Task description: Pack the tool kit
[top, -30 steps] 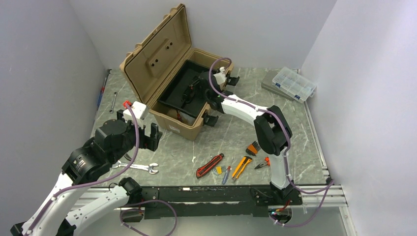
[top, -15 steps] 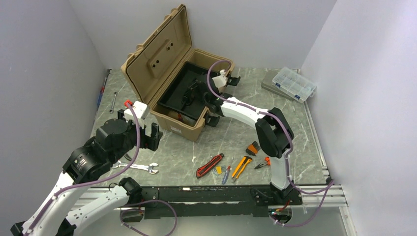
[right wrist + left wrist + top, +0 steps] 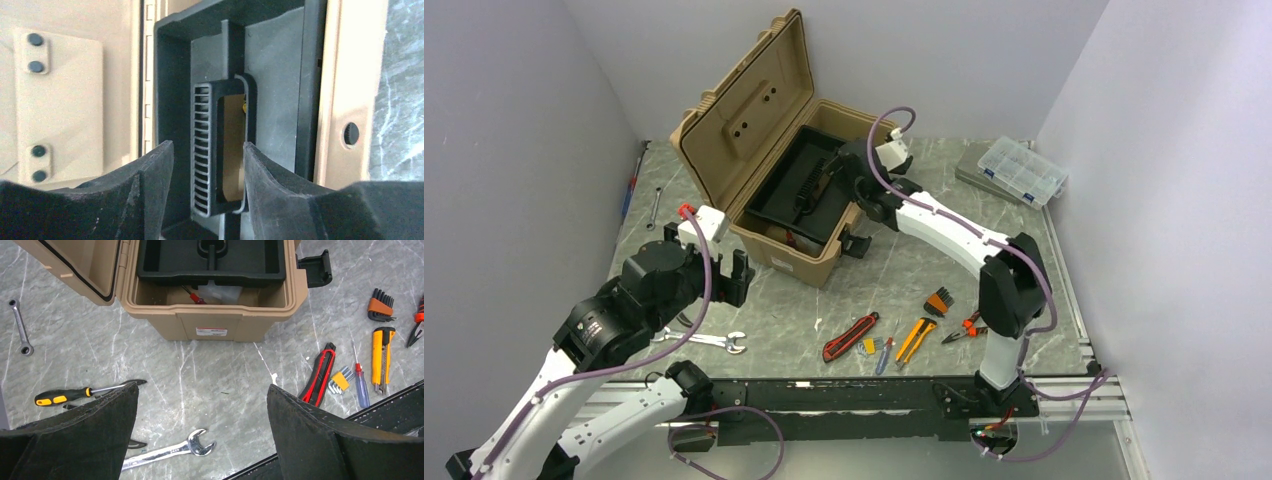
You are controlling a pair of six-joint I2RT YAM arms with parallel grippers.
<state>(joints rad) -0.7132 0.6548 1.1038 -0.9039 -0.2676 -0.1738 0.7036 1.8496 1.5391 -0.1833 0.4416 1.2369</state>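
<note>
Toolbox (image 3: pixel 792 252) sits far-left of centre on the table (image 3: pixel 894 270), lid (image 3: pixel 744 110) tilted back, fully open. Black insert tray (image 3: pixel 789 190) is down inside the box, toward its far end. At the near end there's a gap, with a red-handled item (image 3: pixel 194 295) visible underneath.

Right claw (image 3: pixel 836 172) is over the tray, fingers partway open on either side of the tray handle (image 3: pixel 220 150). There's a clear gap between one finger and the handle, so no clamp on it. Nothing held.

Left claw (image 3: pixel 729 275) hovers above the table just on the near side of the box, jaws spread wide, empty.

Loose on the table:
- Wrench (image 3: pixel 714 340) and black-yellow screwdriver (image 3: pixel 60 399) below the left claw.
- Small ring spanner (image 3: pixel 654 207) by the left wall.
- Red knife (image 3: pixel 851 336), yellow knife (image 3: pixel 915 340), hex key set (image 3: pixel 938 300) and pliers (image 3: pixel 964 328), near-right of the box.

Clear organiser case (image 3: pixel 1021 170) is far right, well apart from the box.
</note>
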